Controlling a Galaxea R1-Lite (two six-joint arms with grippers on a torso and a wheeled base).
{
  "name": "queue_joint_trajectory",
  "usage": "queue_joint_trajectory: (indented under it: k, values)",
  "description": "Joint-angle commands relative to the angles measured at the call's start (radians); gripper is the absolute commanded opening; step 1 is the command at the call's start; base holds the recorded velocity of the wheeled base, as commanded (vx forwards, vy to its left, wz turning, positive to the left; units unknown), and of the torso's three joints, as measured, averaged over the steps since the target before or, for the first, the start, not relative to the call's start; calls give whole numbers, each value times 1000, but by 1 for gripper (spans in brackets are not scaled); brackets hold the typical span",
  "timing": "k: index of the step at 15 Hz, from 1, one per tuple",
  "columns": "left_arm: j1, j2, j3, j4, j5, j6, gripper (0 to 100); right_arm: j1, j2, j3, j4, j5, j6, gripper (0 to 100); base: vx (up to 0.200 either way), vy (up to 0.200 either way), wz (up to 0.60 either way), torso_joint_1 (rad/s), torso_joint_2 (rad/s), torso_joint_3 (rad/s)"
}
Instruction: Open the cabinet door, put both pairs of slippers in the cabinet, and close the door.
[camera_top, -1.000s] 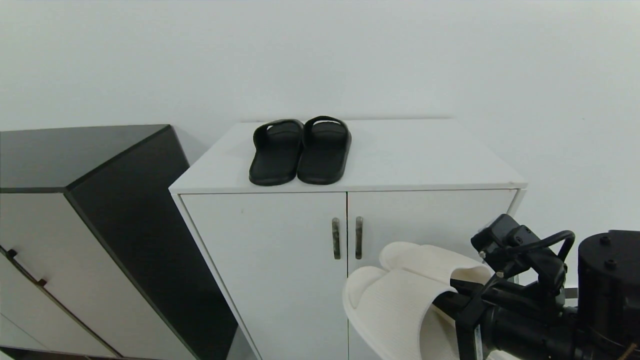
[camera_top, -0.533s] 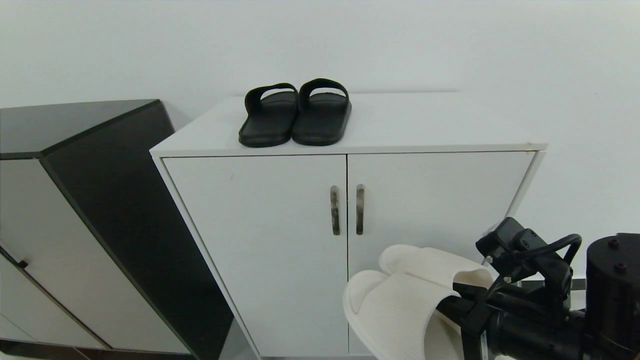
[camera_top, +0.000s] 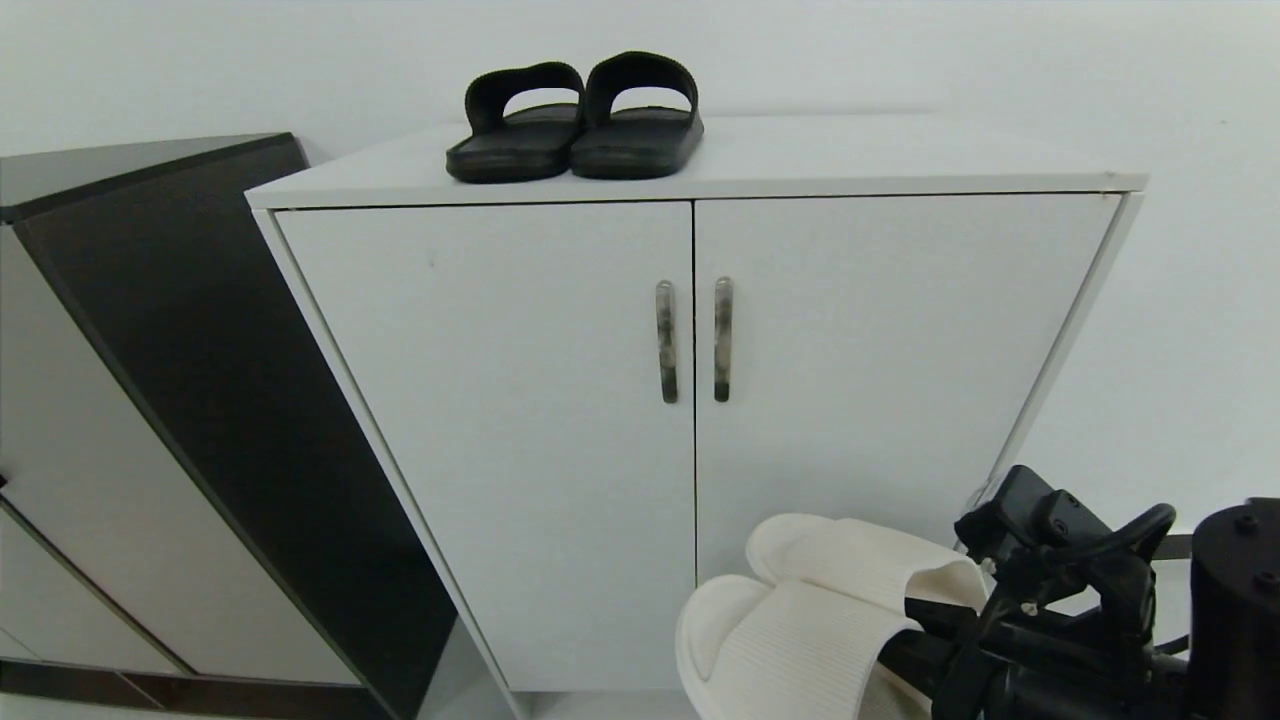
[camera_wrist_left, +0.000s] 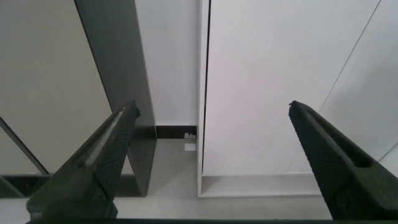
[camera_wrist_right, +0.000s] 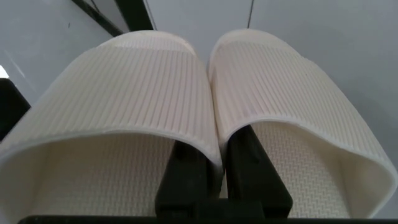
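Plain white over the two-door board cabinet (camera_top: 520, 450) at centre, mottled grey on its two slim metal handles (camera_top: 666, 340), matte black on the rubber slide slippers (camera_top: 575, 130) at upper centre. Cream with fine ribbing on the straps and zigzag embossing on the insoles of the soft foam slippers (camera_top: 800, 630) at lower right, black on the right gripper (camera_wrist_right: 221, 174) between them. Black top and side, off-white fronts on the neighbouring cabinet (camera_top: 200, 350) at left.
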Motion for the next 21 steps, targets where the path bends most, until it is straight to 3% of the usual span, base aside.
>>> queue_joint_trajectory:
  k: [1,3,5,6,9,10,12,13,15,16,17,18,19,21]
  values:
    - [0,1,-3,0,-2,3,100,9,6,10,-1,1,1,0,0,0,0,-17,432,408]
    - [0,24,-4,-1,-3,3,100,7,7,8,-4,1,1,0,0,0,0,-7,220,215]
    - [-3,53,-78,-4,-5,-40,100,9,9,10,-2,1,1,0,0,0,0,0,68,63]
    - [-17,174,-194,-6,-55,-100,100,7,23,11,-4,1,1,0,0,0,0,0,0,0]
    - [-21,463,-280,-93,-287,-90,100,6,30,8,-5,1,2,0,0,0,0,0,0,0]
    - [-23,598,-311,-187,-387,-90,100,6,26,10,-5,-1,1,0,0,0,0,0,0,0]
    - [-31,765,-362,-273,-413,-63,100,6,23,11,-5,1,1,0,0,0,0,0,0,0]
    - [-112,882,-403,-351,-407,-38,100,7,24,10,-4,-1,-1,0,0,0,0,0,0,0]
    - [-224,963,-432,-440,-345,-40,100,9,26,11,-4,1,-1,0,0,0,0,0,0,0]
    - [-400,1017,-464,-486,-192,-40,100,10,24,11,-5,4,1,0,0,0,0,0,0,0]
    - [-522,1040,-495,-488,-103,-40,100,10,24,13,-13,4,1,0,0,0,0,0,0,0]
    - [-574,1053,-514,-488,-71,-40,100,10,26,11,-16,4,1,0,0,0,0,0,0,0]
    - [-698,1133,-583,-489,-3,-37,100,10,30,13,-24,4,1,0,0,0,0,0,0,0]
    - [-756,1241,-670,-489,-5,-37,100,9,32,17,-25,2,1,0,0,0,0,0,0,0]
